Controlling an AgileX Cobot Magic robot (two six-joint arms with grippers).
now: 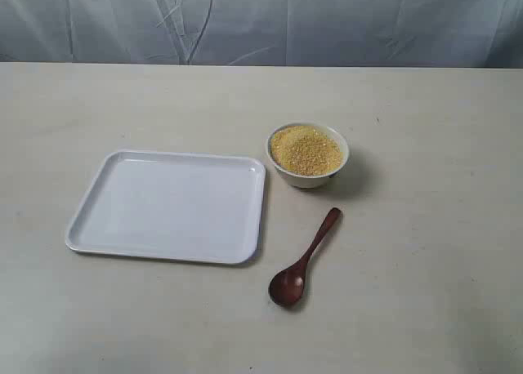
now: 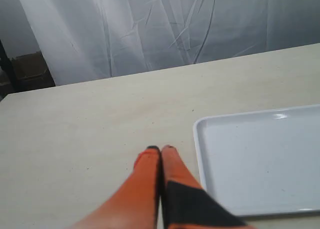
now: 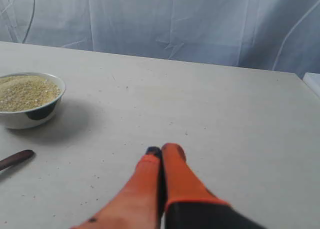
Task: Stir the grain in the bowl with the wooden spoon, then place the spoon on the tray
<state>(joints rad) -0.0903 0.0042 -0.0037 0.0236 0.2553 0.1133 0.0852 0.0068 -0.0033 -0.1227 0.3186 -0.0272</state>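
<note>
Neither arm shows in the exterior view. The left gripper (image 2: 161, 149) and the right gripper (image 3: 162, 150) each have orange fingers pressed together on nothing, over the bare table (image 1: 425, 251). The wrist views cut off part of the tray (image 1: 167, 207) and all but the handle tip of the wooden spoon (image 1: 306, 258). The spoon lies on the table just right of the tray's near corner, handle toward the bowl (image 1: 307, 178), touching neither. The grain (image 1: 306, 149) is heaped in the bowl, just beside the tray's far right corner. Open table lies to the right.

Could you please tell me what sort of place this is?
Probably a staged robot test bench, not a real kitchen: a plain pale table, a wrinkled white cloth backdrop behind it, and only a tray, a bowl of grain and a wooden spoon laid out.
</note>
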